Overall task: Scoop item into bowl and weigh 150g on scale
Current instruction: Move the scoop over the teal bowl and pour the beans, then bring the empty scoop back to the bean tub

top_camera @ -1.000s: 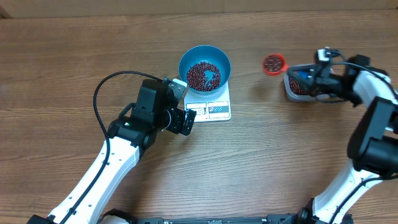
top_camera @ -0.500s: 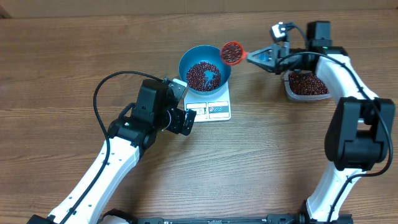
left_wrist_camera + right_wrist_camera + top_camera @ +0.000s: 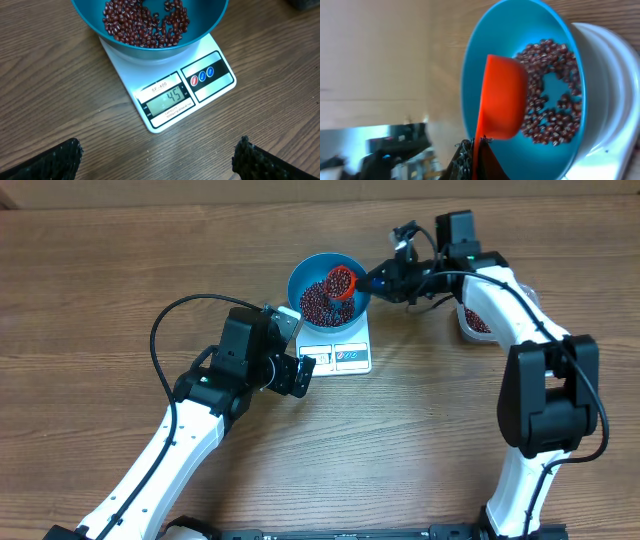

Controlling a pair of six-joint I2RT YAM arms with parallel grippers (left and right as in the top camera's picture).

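The blue bowl (image 3: 300, 277) stands on the white scale (image 3: 352, 358) and holds a layer of dark red-brown beans (image 3: 318, 302). My right gripper (image 3: 378, 280) is shut on the handle of a red scoop (image 3: 341, 282), which is tipped over the bowl's right side. In the right wrist view the scoop (image 3: 502, 97) hangs above the beans (image 3: 552, 95) inside the bowl (image 3: 472, 70). My left gripper (image 3: 297, 373) stands open and empty just left of the scale's front edge. The left wrist view shows the scale (image 3: 215, 87) with 45 on its display.
A clear plastic tub of beans (image 3: 478, 322) sits to the right of the scale, mostly hidden behind my right arm. A black cable (image 3: 165, 320) loops over the wooden table beside my left arm.
My right arm swung left from the tub, carrying the red scoop over the bowl and tilting it. The left arm has not moved.
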